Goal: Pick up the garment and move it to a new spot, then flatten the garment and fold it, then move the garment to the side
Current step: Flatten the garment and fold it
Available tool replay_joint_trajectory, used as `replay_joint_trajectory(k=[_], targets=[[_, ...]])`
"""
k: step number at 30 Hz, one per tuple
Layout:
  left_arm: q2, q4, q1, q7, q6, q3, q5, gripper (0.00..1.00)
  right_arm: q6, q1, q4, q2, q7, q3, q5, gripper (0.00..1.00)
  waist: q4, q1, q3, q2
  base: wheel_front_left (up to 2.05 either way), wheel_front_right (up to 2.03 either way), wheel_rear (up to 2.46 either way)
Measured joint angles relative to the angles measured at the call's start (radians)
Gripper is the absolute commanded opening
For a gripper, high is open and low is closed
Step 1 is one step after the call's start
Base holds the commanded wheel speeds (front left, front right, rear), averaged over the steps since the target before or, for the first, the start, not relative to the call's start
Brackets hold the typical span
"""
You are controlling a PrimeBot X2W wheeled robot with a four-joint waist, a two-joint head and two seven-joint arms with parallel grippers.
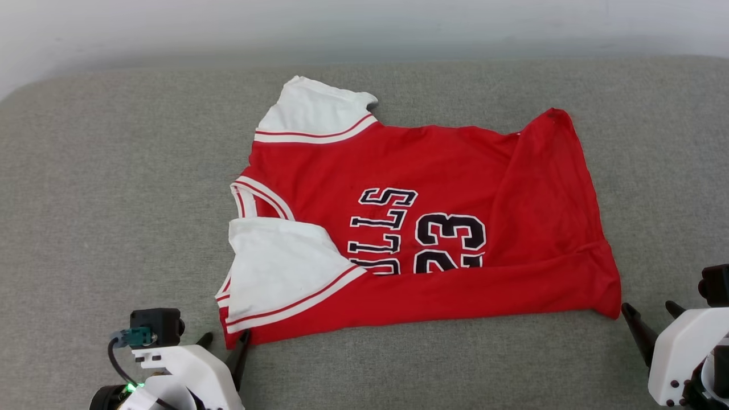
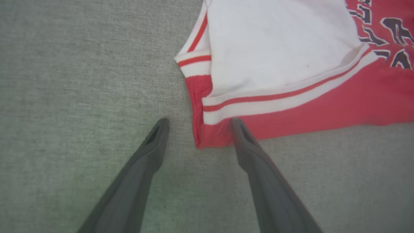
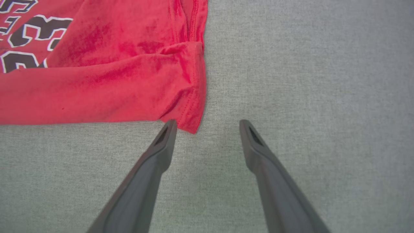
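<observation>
Red garment [image 1: 444, 165] lies at the middle of the grey surface [image 1: 114, 171], its near side doubled over. My left tool [image 2: 197, 121] and right tool [image 3: 207, 122], both spread open, sit at its near corners. I judge a shallow pinch could catch one layer, and the fold would slump.

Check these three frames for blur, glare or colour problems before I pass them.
Head view: soft even light, no glare, shirt sharp, print readable. Left wrist view: hazy, reds washed out, faint greenish cast on the grey cushion. Right wrist view: richer red, weave crisp, no glare.
</observation>
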Motion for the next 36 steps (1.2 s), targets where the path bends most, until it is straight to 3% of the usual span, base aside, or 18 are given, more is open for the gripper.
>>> replay_joint_trajectory(k=[7,8,10,18,31,36], targets=[[-0.009,0.077,-0.035,-0.002,-0.023,-0.011,0.001,1.0,0.0,-0.004,-0.009,0.001,-0.013,0.005,0.002,1.0,-0.016,0.0,0.036,0.0,0.0,0.0,0.0],[-0.009,0.087,-0.041,0.01,-0.03,-0.015,-0.004,0.89,0.0,-0.005,-0.009,0.0,-0.015,0.007,0.002,1.0,-0.017,0.0,0.039,0.0,0.0,0.0,0.0],[-0.008,0.103,-0.053,0.021,-0.048,-0.022,-0.009,0.0,0.0,-0.005,-0.009,-0.002,-0.021,0.009,0.002,1.0,-0.017,0.0,0.043,0.0001,0.0,0.0,0.0],[-0.042,0.117,-0.064,-0.027,-0.094,-0.025,-0.017,0.0,0.0,-0.03,0.003,0.014,-0.02,0.001,-0.007,1.0,0.004,0.0001,0.023,0.0,0.0,0.0,0.0],[-0.006,-0.069,-0.081,-0.051,-0.084,-0.039,0.044,0.0,0.0,-0.105,0.199,0.043,0.015,-0.017,-0.114,1.0,0.078,0.0001,0.029,0.0,0.0,0.0,0.0],[-0.002,-0.078,-0.081,-0.043,-0.079,-0.046,0.045,0.0,0.0,-0.124,0.258,0.049,0.005,-0.021,-0.134,1.0,0.09,0.0001,0.049,0.0,0.0,0.0,0.0]])
